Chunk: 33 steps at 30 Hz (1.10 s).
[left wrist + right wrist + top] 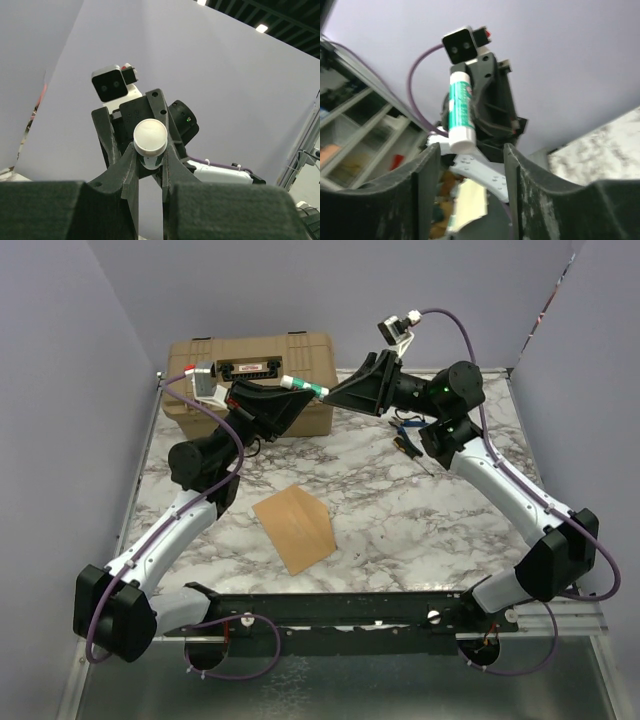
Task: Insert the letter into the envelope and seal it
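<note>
Envelope: I see the envelope [293, 528] lying flat on the marble table [400, 520], between my arm bases and the tan case and well apart from both claws. I can't make out a separate letter, so I judge it is already tucked inside, though I cannot confirm that.

Left claw: my left gripper [150, 160] is closed narrow on a glue stick [302, 386], raised in the air in front of the tan case [255, 365]. The wrist view shows the stick's white end squeezed between the fingers [122, 170].

Right claw: my right gripper [470, 155] stands partly spread, its fingers either side of the stick's white end without pinching it, as far as I can tell. Nothing is held.

Step in hand: sealing, I judge; the two claws meet at the glue stick, apparently over its cap or a handover.

Next move: I need the glue end bared, then the stick brought down to the envelope's flap; the flap's state is too unclear from above to call.
</note>
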Motion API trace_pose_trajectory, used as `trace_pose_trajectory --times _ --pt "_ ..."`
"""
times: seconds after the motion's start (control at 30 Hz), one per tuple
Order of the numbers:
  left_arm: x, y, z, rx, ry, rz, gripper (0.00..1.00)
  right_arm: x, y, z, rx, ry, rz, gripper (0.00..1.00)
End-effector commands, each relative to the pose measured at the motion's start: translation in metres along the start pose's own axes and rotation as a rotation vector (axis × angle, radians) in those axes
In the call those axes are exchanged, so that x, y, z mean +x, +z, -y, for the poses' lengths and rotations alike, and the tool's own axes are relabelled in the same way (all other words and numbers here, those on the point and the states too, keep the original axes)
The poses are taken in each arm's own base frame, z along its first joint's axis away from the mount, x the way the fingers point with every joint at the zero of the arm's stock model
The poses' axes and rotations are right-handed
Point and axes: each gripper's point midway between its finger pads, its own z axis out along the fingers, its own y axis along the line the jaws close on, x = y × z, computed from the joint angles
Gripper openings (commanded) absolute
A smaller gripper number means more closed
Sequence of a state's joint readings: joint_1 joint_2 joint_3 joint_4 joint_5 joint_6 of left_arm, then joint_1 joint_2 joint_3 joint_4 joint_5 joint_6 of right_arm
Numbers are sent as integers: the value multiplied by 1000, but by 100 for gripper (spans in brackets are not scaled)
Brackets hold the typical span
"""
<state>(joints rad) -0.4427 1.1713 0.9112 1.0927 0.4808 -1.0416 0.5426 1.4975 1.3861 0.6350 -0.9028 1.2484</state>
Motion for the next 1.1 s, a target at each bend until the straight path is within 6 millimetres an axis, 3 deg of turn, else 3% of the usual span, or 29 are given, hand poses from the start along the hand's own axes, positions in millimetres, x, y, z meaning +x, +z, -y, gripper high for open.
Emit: trace_pose_trajectory --times 0.0,0.2,0.4,0.63,0.87,1.07 --pt "-22 3 18 52 37 75 0 -13 -9 -3 53 -256 11 60" --pt "-20 1 14 30 15 71 0 -18 -14 -2 99 -511 4 70" --pt "-20 2 4 -23 -51 78 0 -30 -15 7 217 -910 51 71" --pt "-18 -1 -9 -93 -176 100 0 -19 5 -1 172 -1302 37 71" --pt "-18 -2 -10 -108 -198 102 0 -17 14 0 156 -1419 76 69" --pt "-17 -3 -11 -116 -203 97 0 -18 15 -2 150 -1436 85 49"
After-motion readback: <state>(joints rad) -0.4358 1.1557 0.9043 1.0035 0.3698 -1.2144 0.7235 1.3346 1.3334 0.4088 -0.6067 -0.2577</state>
